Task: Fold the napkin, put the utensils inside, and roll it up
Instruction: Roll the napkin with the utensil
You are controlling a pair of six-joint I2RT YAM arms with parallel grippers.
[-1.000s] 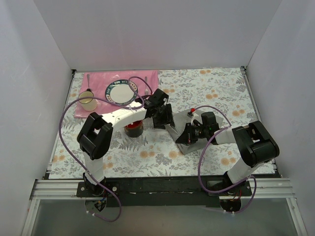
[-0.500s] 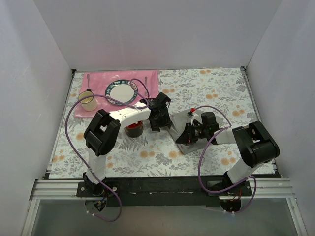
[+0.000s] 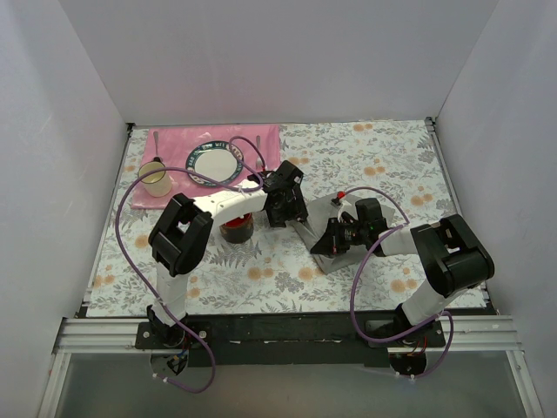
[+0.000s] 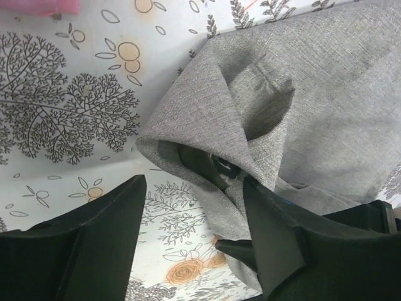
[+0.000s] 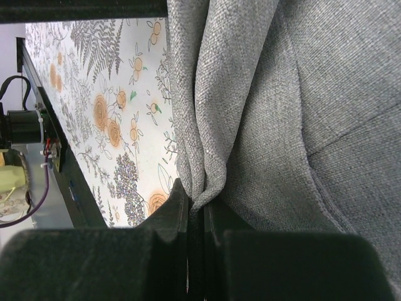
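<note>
Left fingers [image 4: 94,238] stand wide apart and hold nothing. In the left wrist view they frame the bottom of the frame, and the folded corner of the napkin [image 4: 326,113] lies in the gap just ahead of them. That corner points to the lower left of the frame, with the rest of the cloth spreading off to the upper right. A dark shape is tucked under the fold; I cannot tell what it is. Right fingers [image 5: 169,232] are pinched tight on a gathered edge of the same cloth, the fold running up the frame from between them. From above, the napkin sits centre-right on the floral worktop [image 3: 383,157], bunched between the two arms, its long run slanting from upper left to lower right. The right arm already has it, and the left arm is the one free at the far corner. My guess is that the next move turns on the left fingers closing across that corner, so the approach should be square to the fold.
</note>
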